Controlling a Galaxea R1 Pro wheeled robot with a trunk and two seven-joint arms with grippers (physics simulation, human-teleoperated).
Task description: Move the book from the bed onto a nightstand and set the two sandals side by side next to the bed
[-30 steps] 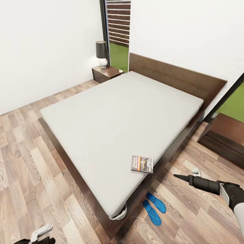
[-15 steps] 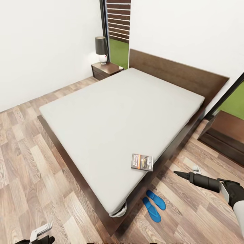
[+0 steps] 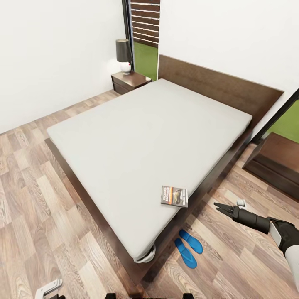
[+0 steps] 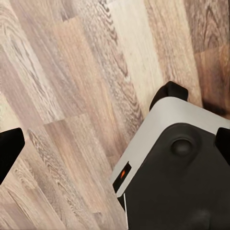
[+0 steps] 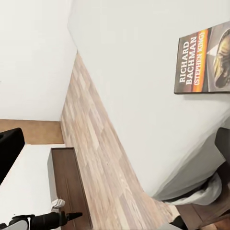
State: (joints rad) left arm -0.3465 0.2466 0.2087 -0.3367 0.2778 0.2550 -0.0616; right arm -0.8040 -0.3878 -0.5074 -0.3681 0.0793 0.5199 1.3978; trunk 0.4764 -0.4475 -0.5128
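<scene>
Bedroom floor's roomy: right gripper (image 3: 220,206), slightly open and empty, should swing over the bed (image 3: 137,137) edge onto the book (image 3: 174,196).

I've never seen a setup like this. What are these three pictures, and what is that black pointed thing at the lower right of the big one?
These are simulator renders from a two-armed wheeled robot. The large picture comes from its head camera, looking down at a bed. The black pointed thing is the right arm's tool, its two fingers slightly apart, holding nothing. The other two pictures come from cameras on each wrist. The left one looks down at the wood floor and part of the robot's own base. The right one looks toward the book. That book lies near the mattress edge, and two blue sandals lie side by side on the floor beside the bed. A nightstand carries a lamp.
</scene>
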